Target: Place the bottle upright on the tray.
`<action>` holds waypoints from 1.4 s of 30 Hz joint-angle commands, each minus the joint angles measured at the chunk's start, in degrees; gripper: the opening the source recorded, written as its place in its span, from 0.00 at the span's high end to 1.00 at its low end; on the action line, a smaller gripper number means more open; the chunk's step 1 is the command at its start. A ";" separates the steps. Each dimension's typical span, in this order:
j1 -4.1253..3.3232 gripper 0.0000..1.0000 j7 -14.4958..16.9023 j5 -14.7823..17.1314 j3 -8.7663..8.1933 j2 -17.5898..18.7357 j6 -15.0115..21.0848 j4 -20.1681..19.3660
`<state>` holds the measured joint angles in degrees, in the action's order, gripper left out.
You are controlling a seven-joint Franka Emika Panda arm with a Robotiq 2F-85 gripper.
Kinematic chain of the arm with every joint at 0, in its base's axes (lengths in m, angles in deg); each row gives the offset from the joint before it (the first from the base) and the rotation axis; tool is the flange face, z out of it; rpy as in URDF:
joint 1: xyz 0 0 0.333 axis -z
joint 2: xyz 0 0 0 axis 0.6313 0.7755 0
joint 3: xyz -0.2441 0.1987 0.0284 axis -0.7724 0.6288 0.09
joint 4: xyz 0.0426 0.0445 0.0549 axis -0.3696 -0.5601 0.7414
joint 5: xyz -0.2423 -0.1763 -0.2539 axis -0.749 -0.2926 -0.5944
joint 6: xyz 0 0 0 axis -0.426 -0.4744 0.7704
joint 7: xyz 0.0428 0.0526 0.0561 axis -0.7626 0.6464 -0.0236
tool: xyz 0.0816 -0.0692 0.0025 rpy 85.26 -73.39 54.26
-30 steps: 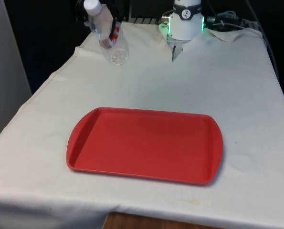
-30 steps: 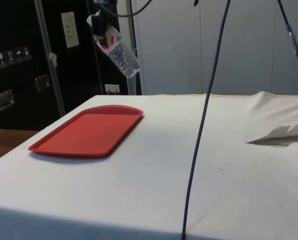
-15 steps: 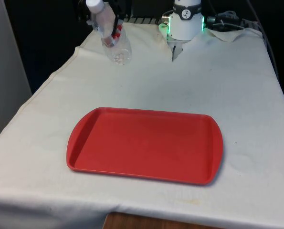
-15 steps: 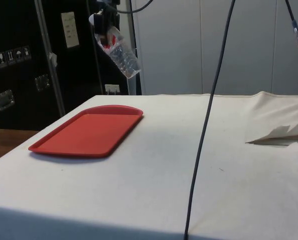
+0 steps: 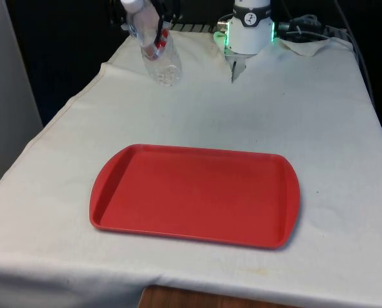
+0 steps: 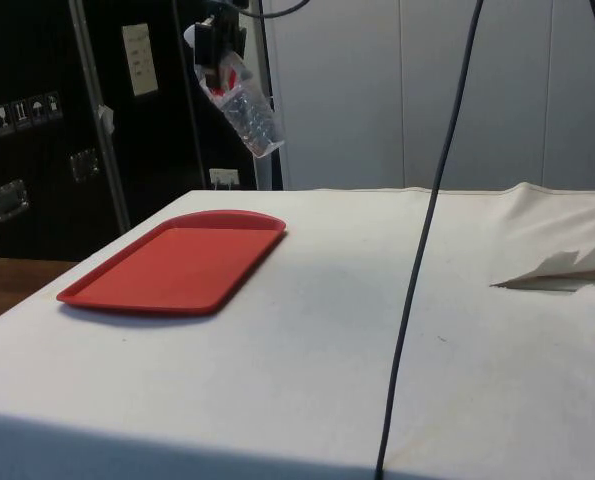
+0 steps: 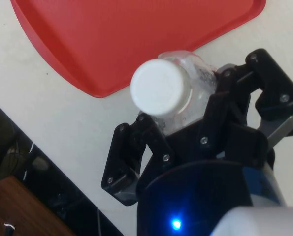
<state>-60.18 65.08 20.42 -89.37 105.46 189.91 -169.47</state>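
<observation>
Since a second earlier, the bottle (image 5: 156, 48) had drifted a little toward the front view's right, carried along by the claw (image 5: 157, 25), while its height above the surface (image 5: 306, 115) had scarcely changed. It was a clear plastic bottle with a white cap (image 7: 159, 87) and a red band around the upper body, and it hung tilted in the air, cap uppermost and base angled downward, well clear of the white cloth. The claw was clamped on the bottle just below the cap; in the wrist view its black fingers (image 7: 220, 110) pressed against the clear neck from either side, with the cap standing out beyond them. In the side view the bottle (image 6: 245, 105) hung high in front of the dark cabinets, past the far end of the tray (image 6: 172, 265). The red tray (image 5: 194, 196) lay flat on the surface, toward the near edge in the front view, well apart from the bottle and with nothing on it. A dark cable (image 6: 417, 290) hung down across the side view.
</observation>
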 commanded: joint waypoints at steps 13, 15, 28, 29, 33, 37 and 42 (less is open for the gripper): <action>0.06 0.68 0.06 0.57 3.55 -6.02 6.70 -7.05; 0.23 0.68 0.00 0.86 4.41 -6.59 7.68 -7.68; 1.60 0.68 0.00 2.75 8.65 -7.91 11.52 -9.34; 1.43 0.68 0.17 3.67 9.28 -8.59 13.41 -10.20; 1.60 0.68 0.17 4.47 10.66 -9.11 15.30 -10.94; 1.83 0.68 0.29 5.16 12.15 -9.80 17.19 -11.92; 2.23 0.68 0.46 6.07 14.38 -10.83 20.23 -13.52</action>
<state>-57.71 65.19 25.81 -75.21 95.15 208.87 -182.42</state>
